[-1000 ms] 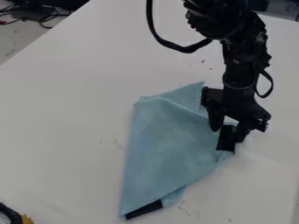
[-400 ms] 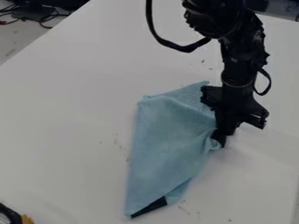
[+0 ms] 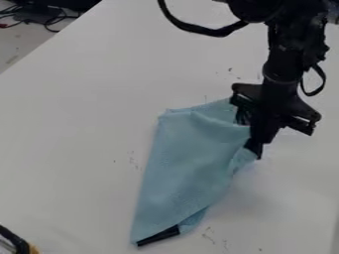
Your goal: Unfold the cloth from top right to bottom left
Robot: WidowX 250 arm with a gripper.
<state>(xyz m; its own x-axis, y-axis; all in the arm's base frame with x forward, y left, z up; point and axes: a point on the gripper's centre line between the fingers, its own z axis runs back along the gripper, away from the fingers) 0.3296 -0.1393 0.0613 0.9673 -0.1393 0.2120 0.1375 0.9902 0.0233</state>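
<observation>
Light-blue, soft, finely textured cloth [image 3: 189,166] lies on your smooth white desk [image 3: 73,129], mostly left of and nearer than your black two-fingered pincer [image 3: 254,150]. You have the pincer closed on its right edge, where the fabric puckers into folds. You have one cloth, roughly kite-shaped and partly folded over, tapering to the near left, where one black strip [image 3: 157,236] shows. One black-and-yellow object [image 3: 20,244] sits at the near left, apart from the cloth.

Soft-looking cloth [image 3: 189,163], matt, finely textured; smooth tabletop [image 3: 79,124], matt
</observation>
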